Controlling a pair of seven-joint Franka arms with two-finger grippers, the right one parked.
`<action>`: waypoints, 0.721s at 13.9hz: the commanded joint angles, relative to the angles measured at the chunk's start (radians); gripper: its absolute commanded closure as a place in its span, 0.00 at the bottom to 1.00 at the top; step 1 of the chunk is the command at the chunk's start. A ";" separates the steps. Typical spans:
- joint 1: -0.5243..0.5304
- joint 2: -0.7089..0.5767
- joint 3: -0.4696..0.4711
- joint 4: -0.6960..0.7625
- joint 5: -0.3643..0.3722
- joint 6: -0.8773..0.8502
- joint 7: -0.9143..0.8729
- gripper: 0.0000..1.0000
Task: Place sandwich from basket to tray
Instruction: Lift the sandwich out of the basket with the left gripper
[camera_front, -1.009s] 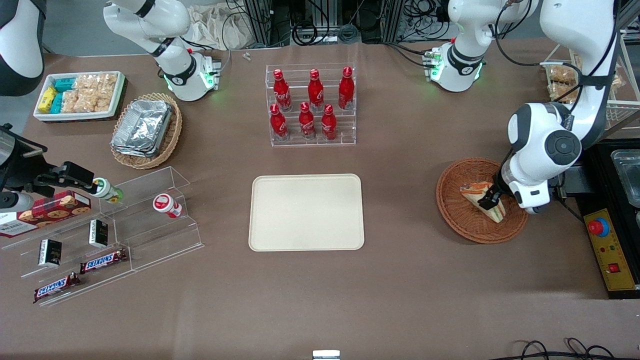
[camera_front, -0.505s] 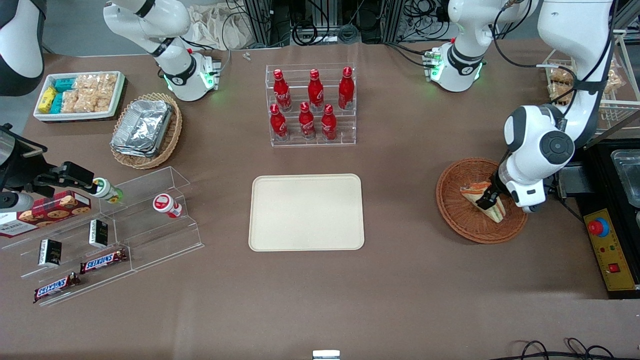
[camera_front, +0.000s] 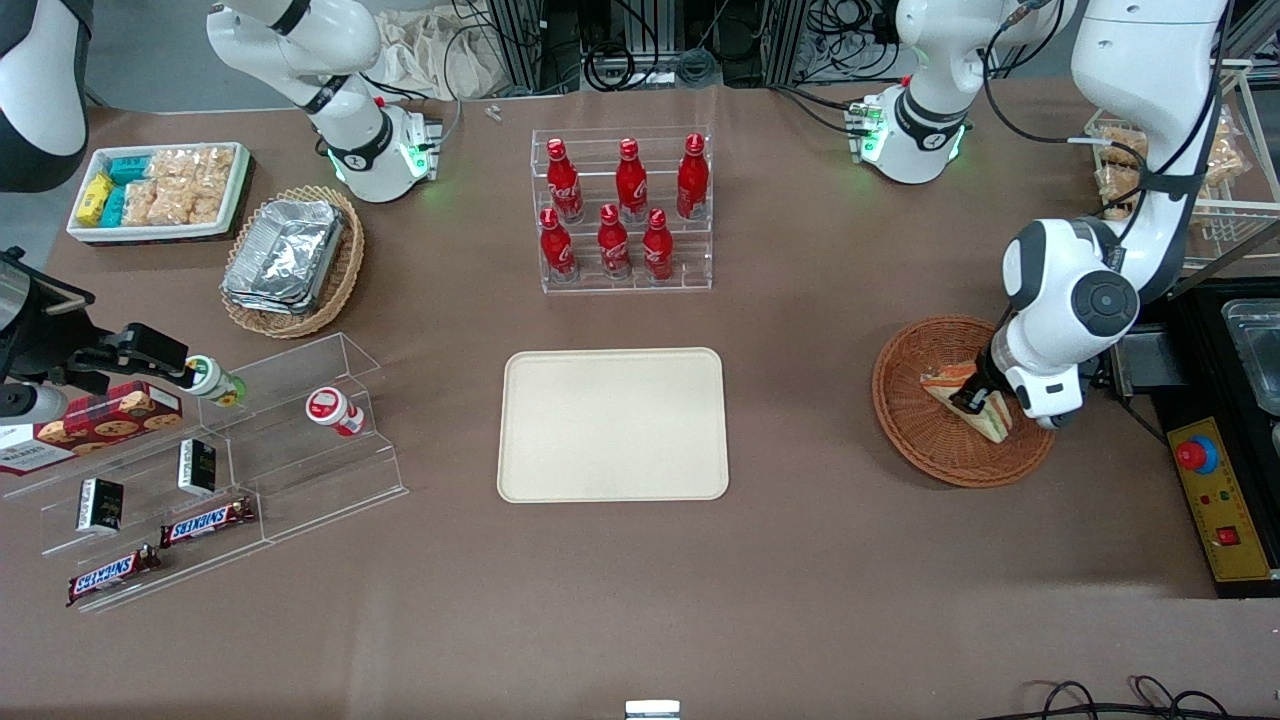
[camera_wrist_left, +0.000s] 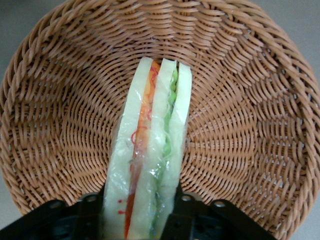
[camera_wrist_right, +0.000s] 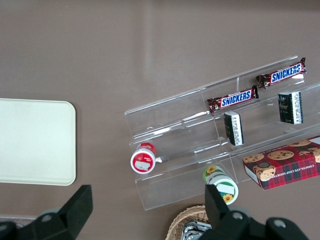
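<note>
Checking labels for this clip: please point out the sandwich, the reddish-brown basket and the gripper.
sandwich (camera_wrist_left: 150, 150): left wrist view, on its middle bread layer.
reddish-brown basket (camera_front: 915, 440): front view, on its bare woven floor.
gripper (camera_front: 970, 400): front view, between its fingertips, at the sandwich in the basket.

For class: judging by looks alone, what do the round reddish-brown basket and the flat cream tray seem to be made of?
Round reddish-brown basket: woven wicker, matte; interlaced strands show around the wrapped sandwich, which the gripper is shut on. Flat cream tray: probably moulded plastic, smooth and seamless with rounded corners.
</note>
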 joint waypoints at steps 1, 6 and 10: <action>-0.002 -0.030 -0.008 0.002 0.028 0.025 -0.040 1.00; -0.012 -0.042 -0.055 0.410 0.030 -0.591 0.012 1.00; -0.013 -0.041 -0.094 0.732 0.013 -0.929 0.190 1.00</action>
